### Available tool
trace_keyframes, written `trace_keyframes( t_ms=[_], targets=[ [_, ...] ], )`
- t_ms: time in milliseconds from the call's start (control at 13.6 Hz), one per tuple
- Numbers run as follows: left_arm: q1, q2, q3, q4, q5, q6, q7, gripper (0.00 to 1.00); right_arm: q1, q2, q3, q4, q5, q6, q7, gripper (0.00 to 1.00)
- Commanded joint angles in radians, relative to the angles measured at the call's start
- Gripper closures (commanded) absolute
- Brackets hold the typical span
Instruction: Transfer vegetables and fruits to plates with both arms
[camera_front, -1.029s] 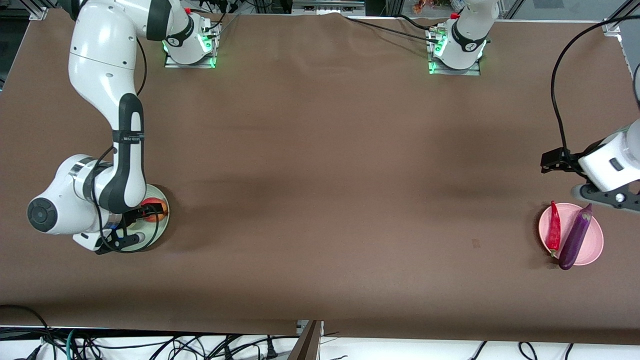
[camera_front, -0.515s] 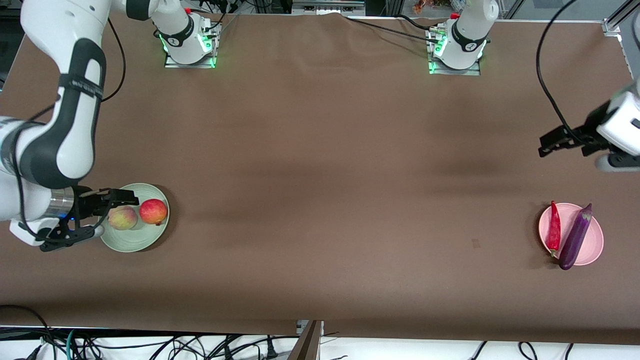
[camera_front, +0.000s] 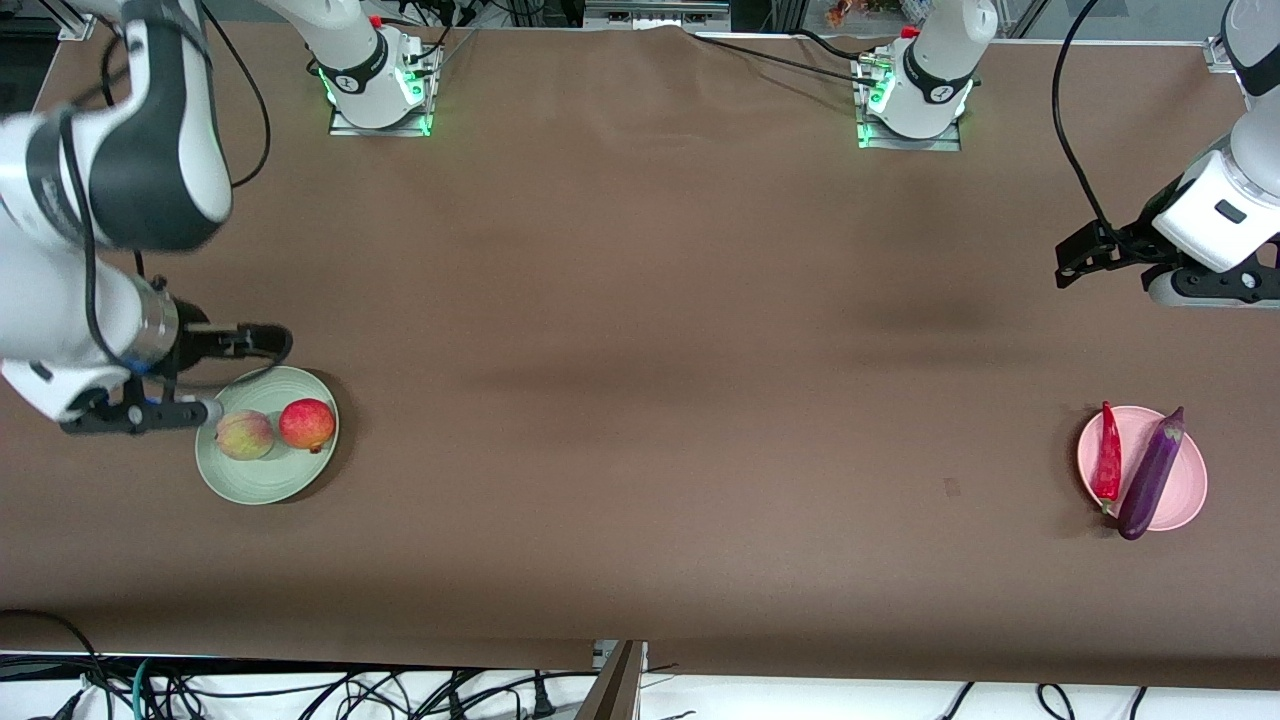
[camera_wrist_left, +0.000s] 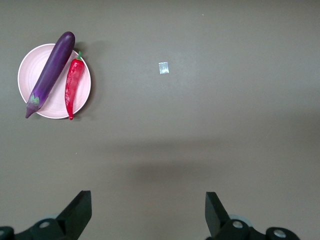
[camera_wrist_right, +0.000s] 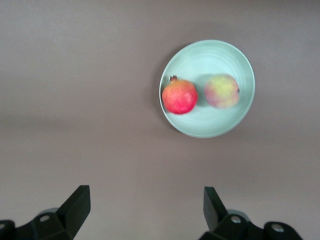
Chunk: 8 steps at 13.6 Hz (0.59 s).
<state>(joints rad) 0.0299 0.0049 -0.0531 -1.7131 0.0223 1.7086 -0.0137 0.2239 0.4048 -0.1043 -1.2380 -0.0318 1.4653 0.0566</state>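
The red pomegranate (camera_front: 307, 424) and the pale peach (camera_front: 244, 435) sit side by side on the green plate (camera_front: 268, 480) at the right arm's end. They also show in the right wrist view: pomegranate (camera_wrist_right: 180, 96), peach (camera_wrist_right: 222, 91), plate (camera_wrist_right: 210, 57). The purple eggplant (camera_front: 1152, 473) and the red chili (camera_front: 1107, 465) lie on the pink plate (camera_front: 1190, 490); the left wrist view shows eggplant (camera_wrist_left: 50, 75), chili (camera_wrist_left: 73, 85) and plate (camera_wrist_left: 31, 67). My right gripper (camera_front: 255, 342) (camera_wrist_right: 146, 195) hangs open and empty over the green plate's rim. My left gripper (camera_front: 1072, 258) (camera_wrist_left: 147, 200) hangs open and empty over bare table.
A small pale scrap (camera_front: 951, 487) (camera_wrist_left: 163, 68) lies on the brown table cover beside the pink plate, toward the middle. The arm bases (camera_front: 380, 90) (camera_front: 912, 100) stand along the table's back edge. Cables hang past the front edge.
My right arm has lifted off the green plate, uncovering the peach and pomegranate resting there. My left gripper has risen and drawn away from the pink plate.
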Motion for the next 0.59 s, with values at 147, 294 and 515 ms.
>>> trace_keyframes(
  t_ms=[147,294,515],
  targets=[
    [-0.005,0.049,0.002,0.084,-0.007,-0.05,0.023,0.0,-0.159,-0.291,0.184,-0.279,-0.042,0.02,0.011,0.0],
    [-0.005,0.05,0.002,0.086,-0.007,-0.05,0.024,0.0,-0.189,-0.349,0.187,-0.281,-0.031,0.015,-0.067,0.0],
    [-0.005,0.05,0.002,0.086,-0.007,-0.058,0.024,0.0,-0.247,-0.373,0.187,-0.282,-0.03,-0.006,-0.113,0.0]
  ],
)
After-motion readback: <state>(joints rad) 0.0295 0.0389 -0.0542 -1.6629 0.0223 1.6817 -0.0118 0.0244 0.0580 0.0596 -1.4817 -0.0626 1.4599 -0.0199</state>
